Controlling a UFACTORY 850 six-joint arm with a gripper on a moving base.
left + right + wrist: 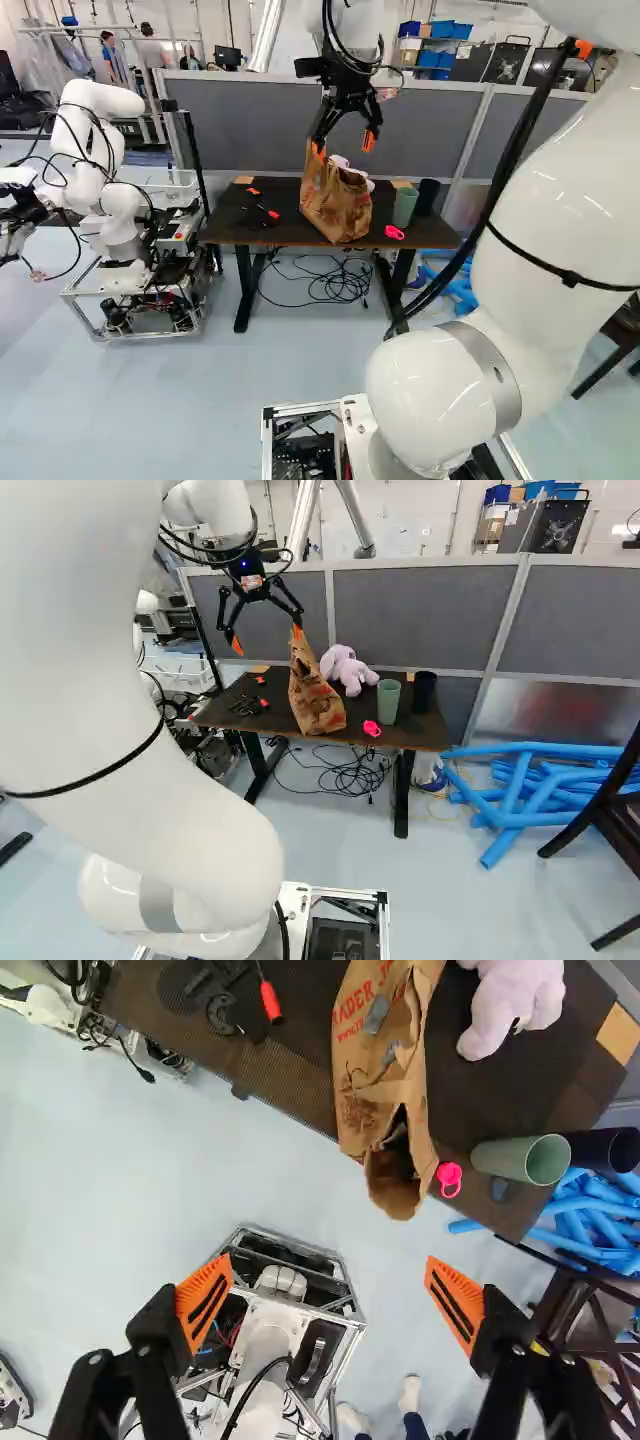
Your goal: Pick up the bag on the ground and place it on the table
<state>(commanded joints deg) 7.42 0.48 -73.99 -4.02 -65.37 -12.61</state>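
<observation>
My gripper (343, 143) hangs above the floor in front of the table (268, 232), short of the brown paper bag (336, 208). The bag stands on the tabletop near its front edge, its top crumpled. In the right base view one orange fingertip appears at the bag's upper end, and the other is well off to its side. The wrist view shows the gripper (330, 1302) wide open with nothing between its fingers, and the bag (372, 1090) lying ahead of them. Neither fingertip touches the bag.
A plush toy (347, 670), a green cup (388, 701), a black cup (424, 692), a pink object (372, 728) and dark tools (262, 212) share the tabletop. Cables (330, 282) lie beneath. Another robot (105, 170) stands left; blue tubes (520, 795) and a chair (610, 815) are right.
</observation>
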